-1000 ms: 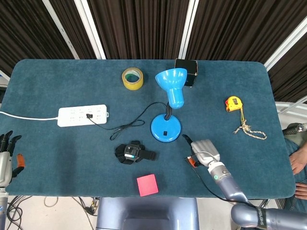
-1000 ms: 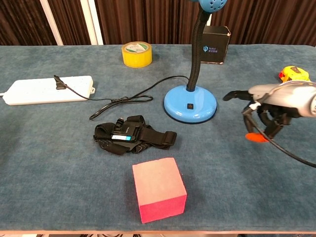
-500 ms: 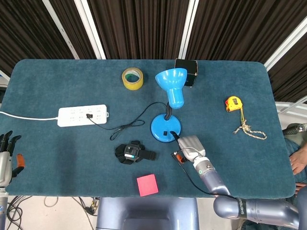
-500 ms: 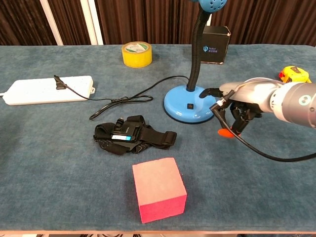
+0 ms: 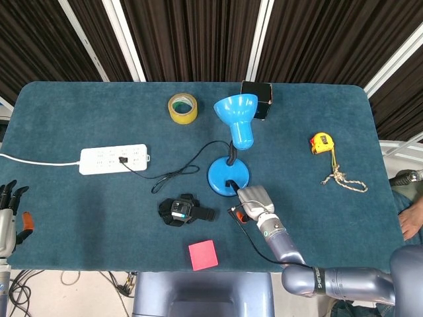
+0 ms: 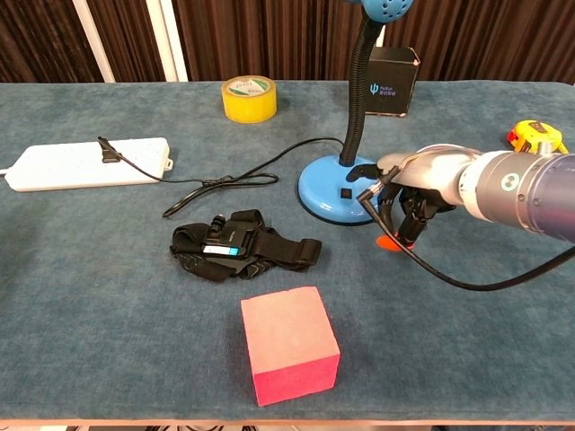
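Observation:
My right hand (image 5: 252, 201) (image 6: 415, 182) hovers at the front right rim of the blue desk lamp's round base (image 5: 221, 176) (image 6: 331, 194). Its fingers curl downward with nothing in them, and the index finger points at the base close to the small black switch (image 6: 345, 191). Whether the index finger touches the base I cannot tell. The lamp's shade (image 5: 236, 119) leans toward the table's back. My left hand (image 5: 8, 212) hangs off the table's near left corner, fingers straight and apart, holding nothing.
A black strap with a small camera (image 5: 182, 211) (image 6: 238, 245) lies left of the hand, a pink block (image 5: 203, 254) (image 6: 289, 347) nearer the front. Further off are a white power strip (image 5: 114, 159), yellow tape roll (image 5: 183, 107), black box (image 5: 259, 90), tape measure (image 5: 320, 142) and rope (image 5: 344, 178).
My right hand has slid left across the table, from well right of the lamp up to the base's rim. The left hand has stayed put.

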`<action>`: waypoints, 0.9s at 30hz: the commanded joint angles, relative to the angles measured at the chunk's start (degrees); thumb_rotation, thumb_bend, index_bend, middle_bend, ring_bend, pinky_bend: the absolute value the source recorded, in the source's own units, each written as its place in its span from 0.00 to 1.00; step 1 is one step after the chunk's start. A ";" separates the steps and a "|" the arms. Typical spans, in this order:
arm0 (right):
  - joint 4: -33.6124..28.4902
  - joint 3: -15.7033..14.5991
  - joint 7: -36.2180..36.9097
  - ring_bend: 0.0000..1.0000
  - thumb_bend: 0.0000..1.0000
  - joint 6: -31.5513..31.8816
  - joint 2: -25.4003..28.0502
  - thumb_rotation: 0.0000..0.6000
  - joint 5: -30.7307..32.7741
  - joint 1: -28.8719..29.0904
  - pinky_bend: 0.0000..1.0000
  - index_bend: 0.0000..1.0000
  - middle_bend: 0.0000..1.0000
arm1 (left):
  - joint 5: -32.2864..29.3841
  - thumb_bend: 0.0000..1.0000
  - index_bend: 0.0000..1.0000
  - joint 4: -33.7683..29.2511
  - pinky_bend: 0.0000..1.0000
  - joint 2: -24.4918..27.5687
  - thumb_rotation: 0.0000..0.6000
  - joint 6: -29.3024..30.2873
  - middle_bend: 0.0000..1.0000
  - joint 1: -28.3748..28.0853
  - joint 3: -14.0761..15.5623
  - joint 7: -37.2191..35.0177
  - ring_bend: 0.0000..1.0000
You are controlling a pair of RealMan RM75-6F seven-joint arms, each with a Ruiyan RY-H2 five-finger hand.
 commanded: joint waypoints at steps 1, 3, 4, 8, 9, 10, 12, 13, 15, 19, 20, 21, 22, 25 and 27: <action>0.32 -0.30 0.08 0.69 0.40 0.06 -0.32 1.00 0.31 0.42 0.94 0.00 0.53 | -0.03 0.64 0.17 0.04 0.00 -0.01 1.00 0.00 0.03 -0.01 -0.01 0.02 0.00; 0.56 -0.36 0.30 0.69 0.40 -0.02 -0.50 1.00 0.47 0.66 0.95 0.00 0.53 | -0.09 0.64 0.17 0.01 0.00 -0.02 1.00 -0.08 0.03 -0.04 0.01 0.04 0.00; 0.78 -0.42 0.44 0.69 0.40 -0.08 -0.62 1.00 0.59 0.84 0.95 0.00 0.53 | -0.10 0.64 0.17 -0.03 0.00 0.00 1.00 -0.09 0.03 -0.04 0.02 0.06 0.00; 1.28 -0.80 0.60 0.69 0.40 -0.05 -0.87 1.00 0.97 1.29 0.96 0.00 0.53 | -0.02 0.64 0.17 0.03 0.00 -0.01 1.00 0.04 0.03 -0.04 0.00 0.09 0.00; 1.41 -0.90 0.68 0.69 0.40 -0.06 -0.91 1.00 1.21 1.42 0.96 0.00 0.53 | -0.09 0.64 0.17 0.03 0.00 0.00 1.00 0.00 0.03 -0.03 0.02 0.10 0.00; 1.47 -0.95 0.76 0.69 0.40 -0.04 -0.93 1.00 1.34 1.49 0.97 0.00 0.53 | -0.13 0.64 0.17 0.02 0.00 0.01 1.00 -0.03 0.03 -0.03 0.02 0.10 0.00; 1.57 -1.16 0.90 0.69 0.40 -0.02 -0.94 1.00 1.48 1.64 0.97 0.00 0.53 | -0.12 0.64 0.17 0.02 0.00 0.01 1.00 -0.04 0.03 -0.06 0.01 0.11 0.00; 1.59 -1.26 0.94 0.69 0.40 -0.02 -0.94 1.00 1.50 1.70 0.97 0.00 0.53 | -0.11 0.64 0.17 0.04 0.00 0.00 1.00 -0.02 0.03 -0.07 -0.01 0.13 0.00; 1.65 -1.46 1.12 0.69 0.40 -0.02 -0.95 1.00 1.50 1.83 0.98 0.00 0.53 | -0.14 0.64 0.17 0.06 0.00 -0.02 1.00 -0.02 0.03 -0.08 0.00 0.15 0.00; 1.71 -1.65 1.65 0.69 0.40 -0.04 -1.06 1.00 1.32 1.96 0.99 0.00 0.53 | -0.20 0.64 0.17 0.05 0.00 0.00 1.00 0.00 0.03 -0.07 -0.01 0.20 0.00; 1.76 -1.74 1.82 0.69 0.40 -0.01 -1.11 1.00 1.21 2.00 0.99 0.00 0.53 | -0.24 0.64 0.17 0.06 0.00 -0.01 1.00 0.03 0.03 -0.07 -0.04 0.21 0.00; 1.79 -1.80 1.91 0.69 0.40 0.02 -1.15 1.00 1.17 2.04 1.00 0.00 0.53 | -0.26 0.64 0.17 0.07 0.00 -0.02 1.00 0.02 0.03 -0.08 -0.05 0.21 0.00; 1.82 -1.84 2.05 0.69 0.40 0.09 -1.19 1.00 1.12 2.09 1.00 0.00 0.53 | -0.30 0.64 0.17 0.07 0.00 -0.02 1.00 0.00 0.03 -0.09 -0.05 0.21 0.00; 1.80 -1.97 2.32 0.69 0.40 0.27 -1.21 1.00 1.04 2.19 1.00 0.00 0.53 | -0.35 0.64 0.17 0.11 0.00 -0.03 1.00 -0.06 0.03 -0.11 -0.03 0.27 0.00; 1.75 -2.12 2.46 0.69 0.40 0.35 -1.20 1.00 0.98 2.26 1.00 0.00 0.53 | -0.42 0.64 0.17 0.12 0.00 -0.04 1.00 -0.05 0.03 -0.10 -0.04 0.30 0.00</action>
